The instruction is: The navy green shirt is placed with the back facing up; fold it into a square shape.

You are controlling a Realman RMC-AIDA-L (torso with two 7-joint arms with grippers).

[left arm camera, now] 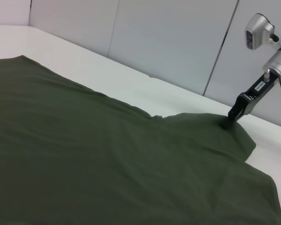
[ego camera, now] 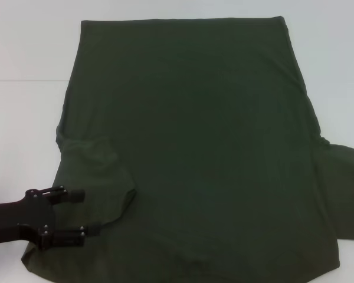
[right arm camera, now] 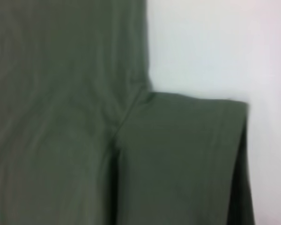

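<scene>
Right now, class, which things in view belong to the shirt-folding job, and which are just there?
Part of the job:
- shirt
- left gripper, open at the left sleeve
- right gripper, at the right sleeve

Just there:
- table
- wall panels

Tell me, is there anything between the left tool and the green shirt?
Nothing visible. The left tool lies open right at the navy green shirt, over its folded-in left sleeve. The right tool touches the opposite sleeve.

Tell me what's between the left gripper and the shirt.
Nothing. In the head view the left gripper, jaws open, is already over the navy green shirt, with folded sleeve fabric showing between them.
</scene>
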